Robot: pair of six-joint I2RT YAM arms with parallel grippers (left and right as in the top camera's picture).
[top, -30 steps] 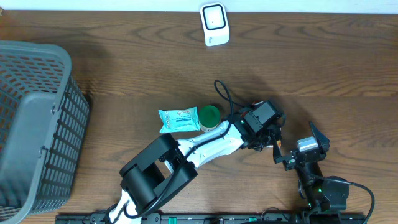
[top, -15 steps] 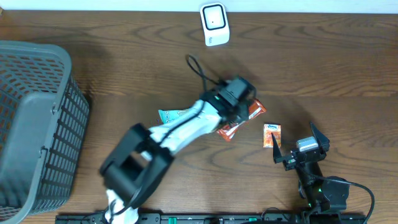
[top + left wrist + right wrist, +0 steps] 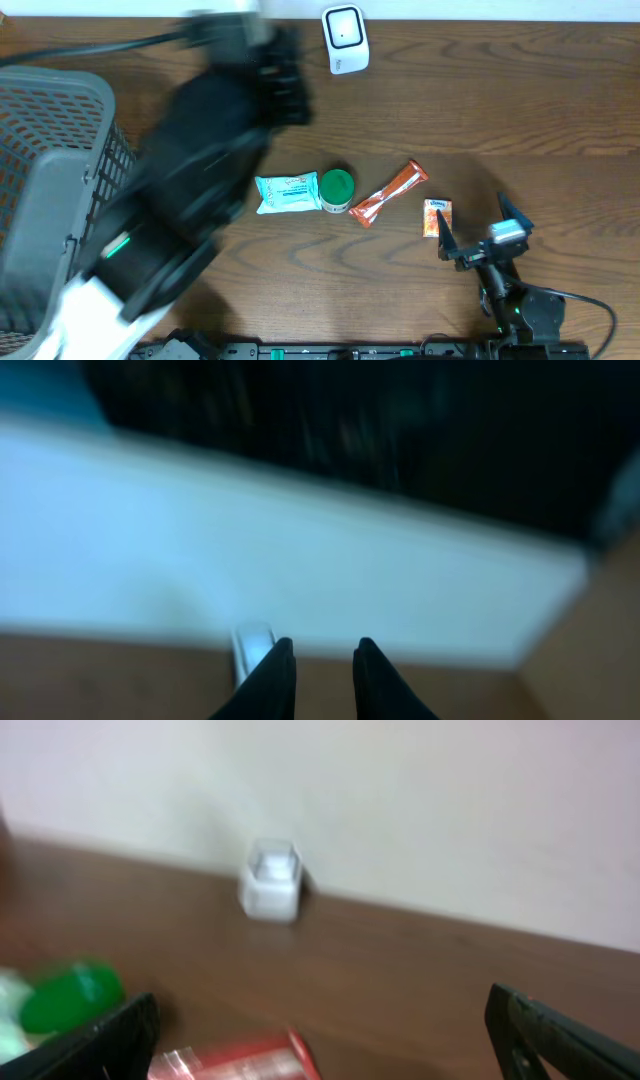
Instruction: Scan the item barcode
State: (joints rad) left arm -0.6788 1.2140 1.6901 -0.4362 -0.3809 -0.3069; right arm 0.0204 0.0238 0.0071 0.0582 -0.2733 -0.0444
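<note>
The left arm (image 3: 190,170) has swung away. 1 second ago it stretched across to the right side of the table (image 3: 520,110), and half a second ago its gripper sat over the bar (image 3: 390,193). Now the arm is a big dark blur on the far left, partly over the basket (image 3: 40,190). The bar is let go and lies flat on the wood, tilted, well to the near side of the scanner (image 3: 345,38) and slightly right of it. The right arm has hardly budged.

From the wrist view, the left gripper (image 3: 324,648) has its fingers a narrow gap apart with nothing between them (everything behind them is smeared). The right gripper (image 3: 475,225) sits at the near right with its fingers spread wide and empty, just near-right of the sachet (image 3: 437,217).

Counting up:
- There are 2 arms, 1 white scanner at the far edge and 1 grey basket on the left.
- There are 4 loose items in a rough row.
- From left to right these are 1 teal packet (image 3: 288,193), 1 green cap (image 3: 337,186), 1 orange-red bar and 1 small orange sachet.
- The cap touches the packet's right end and sits just beside the bar.
- The sachet lies a little apart, to the right of the bar.
</note>
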